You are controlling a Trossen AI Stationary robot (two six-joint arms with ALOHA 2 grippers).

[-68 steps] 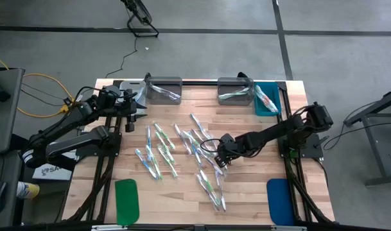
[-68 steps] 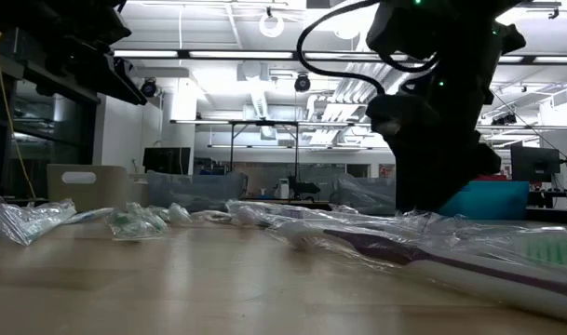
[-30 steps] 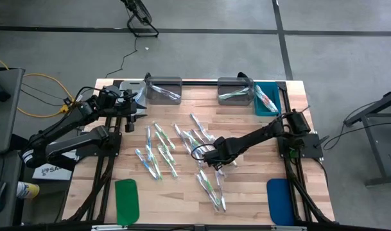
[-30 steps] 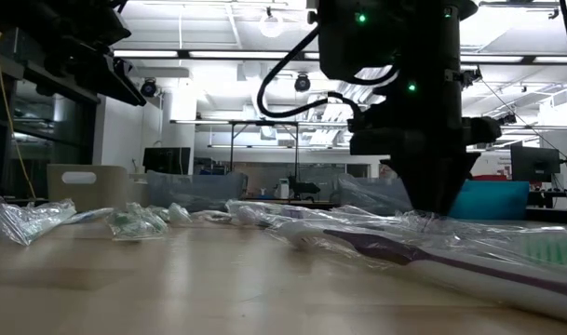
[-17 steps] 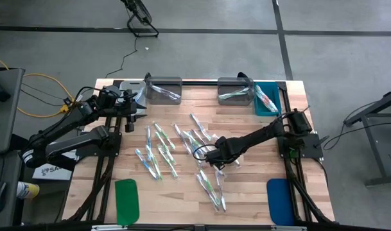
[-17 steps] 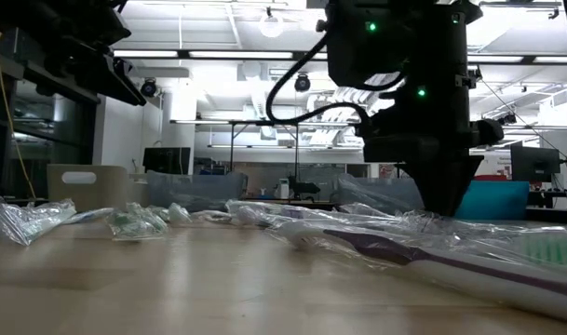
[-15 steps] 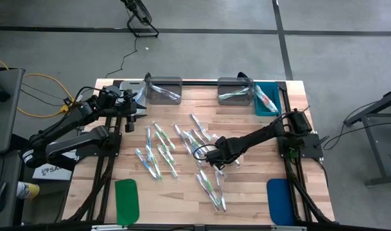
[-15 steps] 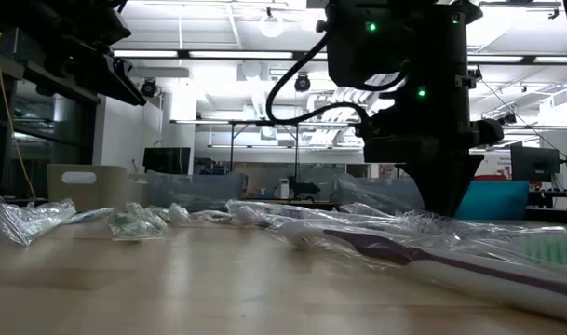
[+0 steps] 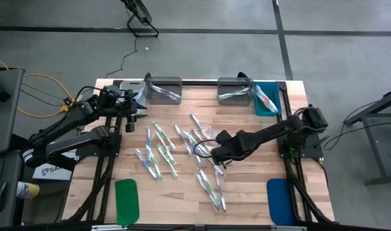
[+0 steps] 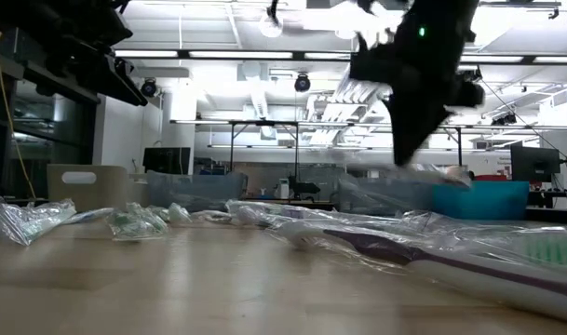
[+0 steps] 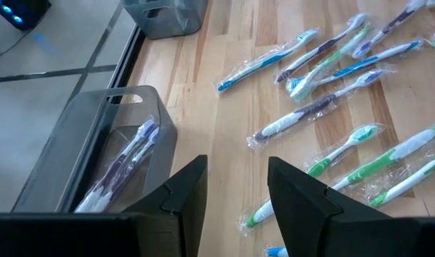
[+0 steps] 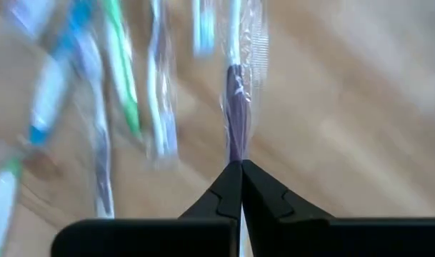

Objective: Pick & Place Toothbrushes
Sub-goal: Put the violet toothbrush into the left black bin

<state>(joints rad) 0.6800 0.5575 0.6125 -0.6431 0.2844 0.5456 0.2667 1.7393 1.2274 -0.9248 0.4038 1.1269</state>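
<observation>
Several clear-wrapped toothbrushes (image 9: 182, 151) with green, blue and purple accents lie scattered on the middle of the wooden table. My right gripper (image 9: 216, 156) is over the right side of this scatter, shut on a purple-handled toothbrush (image 12: 235, 135); in the low view it (image 10: 418, 154) hangs tilted above the table. My left gripper (image 9: 128, 119) stands open and still above the table's far left, next to a grey bin (image 11: 117, 153) with a few toothbrushes in it. My right gripper pinches the wrapped toothbrush at the purple part of its handle (image 12: 236, 158) between its two fingertips. The brush runs on ahead of the fingertips, in line with them. In the low view the gripper is off the table with a pale blurred end (image 10: 449, 174) below it.
Two grey bins (image 9: 164, 90) (image 9: 235, 90) and a teal bin (image 9: 267, 100) stand along the far edge, each holding toothbrushes. A green pad (image 9: 126, 199) and a blue pad (image 9: 278, 200) lie at the near corners. Bare wood shows between the pads.
My right gripper has risen from among the toothbrushes and tipped over to a slant in the low view. A wrapped toothbrush has come up with it. The other toothbrushes lie as before.
</observation>
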